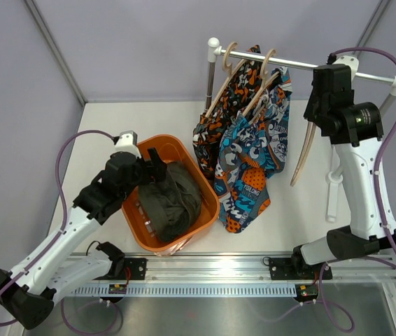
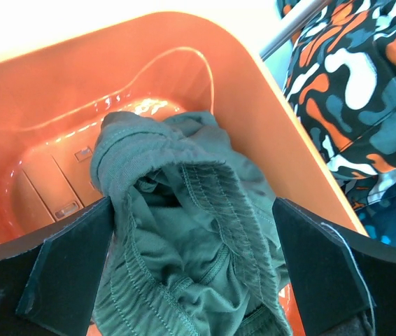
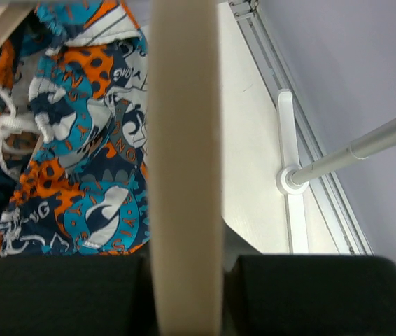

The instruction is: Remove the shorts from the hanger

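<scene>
Though partial, "NG" lettering [image 3: 36,210] on swirl-print shorts [image 3: 86,133]

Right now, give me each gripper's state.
Left gripper: open, fingers either side of the olive shorts in the bin.
Right gripper: shut on the bare wooden hanger.

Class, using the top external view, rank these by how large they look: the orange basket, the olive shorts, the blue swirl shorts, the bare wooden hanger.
1. The orange basket and the blue swirl shorts: too alike to rank, and the shorts hang nearer the camera.
2. The olive shorts.
3. The bare wooden hanger.
</scene>
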